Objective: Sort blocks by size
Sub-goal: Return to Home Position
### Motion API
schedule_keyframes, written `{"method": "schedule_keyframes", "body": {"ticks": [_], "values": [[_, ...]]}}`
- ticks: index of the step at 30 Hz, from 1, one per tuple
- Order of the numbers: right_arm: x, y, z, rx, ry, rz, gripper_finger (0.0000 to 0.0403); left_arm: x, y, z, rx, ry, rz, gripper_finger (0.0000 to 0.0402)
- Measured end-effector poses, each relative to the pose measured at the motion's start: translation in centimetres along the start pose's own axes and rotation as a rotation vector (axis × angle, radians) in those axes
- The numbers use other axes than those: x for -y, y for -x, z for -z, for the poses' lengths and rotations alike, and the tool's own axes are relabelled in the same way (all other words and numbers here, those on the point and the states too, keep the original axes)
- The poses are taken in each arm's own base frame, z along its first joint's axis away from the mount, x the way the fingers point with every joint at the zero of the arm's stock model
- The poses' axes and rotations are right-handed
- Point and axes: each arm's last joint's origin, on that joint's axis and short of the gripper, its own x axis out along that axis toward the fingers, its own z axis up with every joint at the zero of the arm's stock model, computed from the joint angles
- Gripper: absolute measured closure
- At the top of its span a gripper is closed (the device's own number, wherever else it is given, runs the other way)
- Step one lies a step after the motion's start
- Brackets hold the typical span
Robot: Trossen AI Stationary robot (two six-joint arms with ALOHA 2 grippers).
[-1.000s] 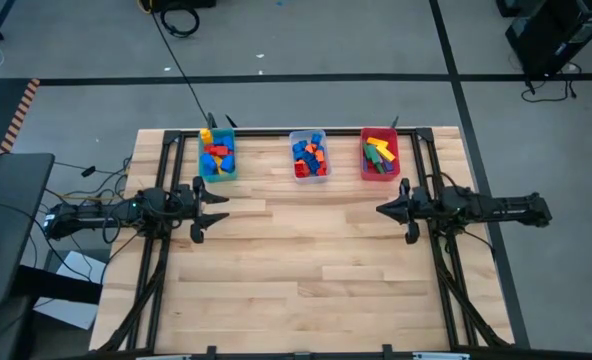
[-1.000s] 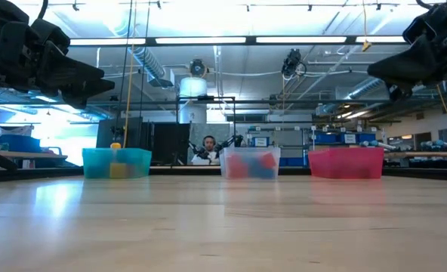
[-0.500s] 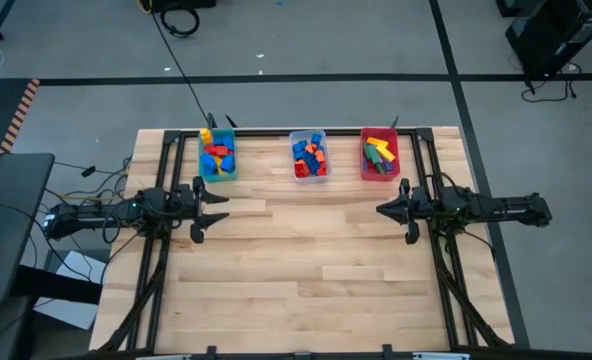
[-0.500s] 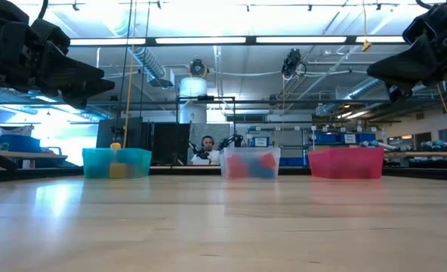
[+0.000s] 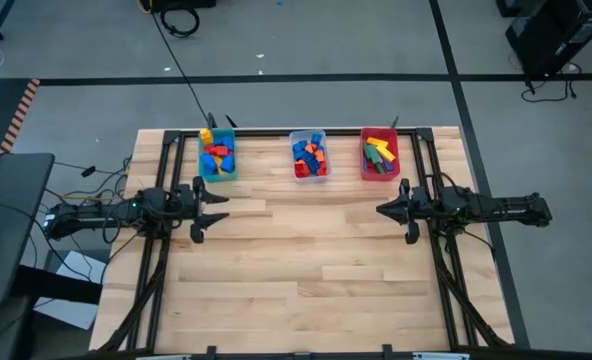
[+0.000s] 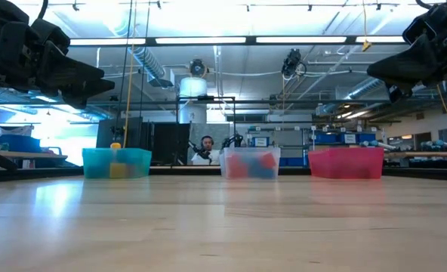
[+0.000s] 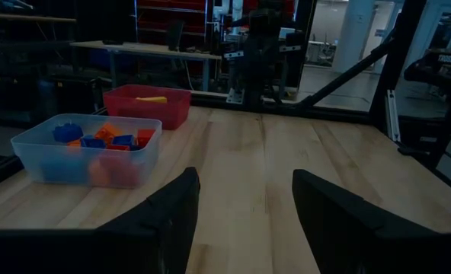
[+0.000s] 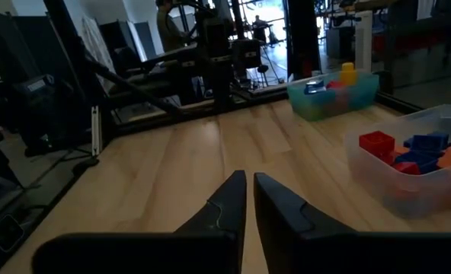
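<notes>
Along the far edge of the table [image 5: 306, 270], teal bin [image 5: 217, 178] at left, clear bin [image 5: 310, 180] in the middle, red bin [image 5: 380, 177] at right, each filled with blocks [image 5: 216, 157]. Nearer, over the left side, left gripper [image 5: 220, 209] with jaws spread wide, empty. Over the right side, right gripper [image 5: 380, 210] with jaws pressed almost together, likewise empty.

Our left arm [image 5: 106, 215] reaches in level from the left side, and the left gripper [image 5: 222, 209] hangs raised, pointing inward, its fingers [image 7: 172, 217] spread wide and empty. Our right arm [image 5: 486, 209] mirrors it from the right side. The right gripper [image 5: 380, 210] points inward too, its fingers [image 8: 224, 204] pressed almost together, also empty.
</notes>
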Motion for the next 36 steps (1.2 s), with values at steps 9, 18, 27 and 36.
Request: {"method": "schedule_keyframes", "body": {"ticks": [9, 18, 27, 36], "values": [[0.0, 0.0, -0.01, 0.0, 0.0, 0.0, 0.0362, 0.0, 0.0, 0.0, 0.0, 0.0, 0.0, 0.0183], [0.0, 0.0, -0.01, 0.0, 0.0, -0.001, 0.0361, 0.0, 0.0, 0.0, 0.0, 0.0, 0.0, 0.0183], [0.0, 0.0, -0.01, 0.0, 0.0, -0.001, 0.0362, 0.0, 0.0, 0.0, 0.0, 0.0, 0.0, 0.0183], [-0.01, 0.0, -0.01, 0.0, 0.0, -0.001, 0.0362, 0.0, 0.0, 0.0, 0.0, 0.0, 0.0, 0.0183]]}}
